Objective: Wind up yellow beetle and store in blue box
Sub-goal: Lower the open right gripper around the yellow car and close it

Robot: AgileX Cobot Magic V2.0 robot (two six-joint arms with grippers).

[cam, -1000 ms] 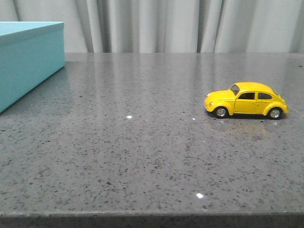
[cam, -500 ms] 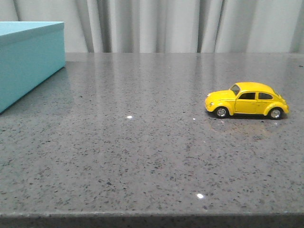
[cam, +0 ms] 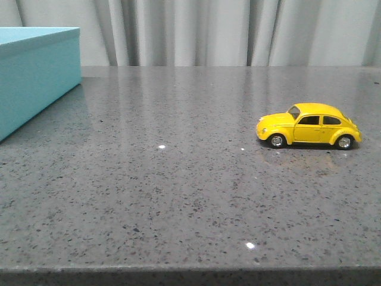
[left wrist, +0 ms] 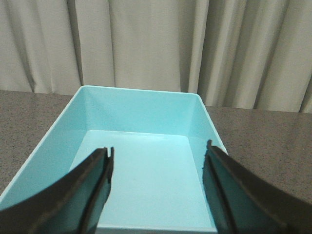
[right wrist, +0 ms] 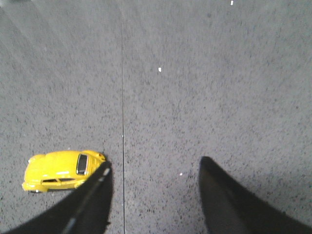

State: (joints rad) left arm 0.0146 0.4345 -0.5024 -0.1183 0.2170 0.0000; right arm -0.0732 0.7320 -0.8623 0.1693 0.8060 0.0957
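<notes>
Yellow beetle [cam: 309,126] stands on speckled grey countertop [cam: 178,196]; pale curtains [cam: 238,30] behind.

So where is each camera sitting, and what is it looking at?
Front view: low at the table edge, facing the curtain; shows the yellow car and a corner of the blue box; no arms.
Left wrist view: above the box, looking into it, empty; open left gripper fingers show.
Right wrist view: looking down at the table; car beside the open right gripper.
Shared: front and right wrist see the car; front and left wrist see the box.
</notes>
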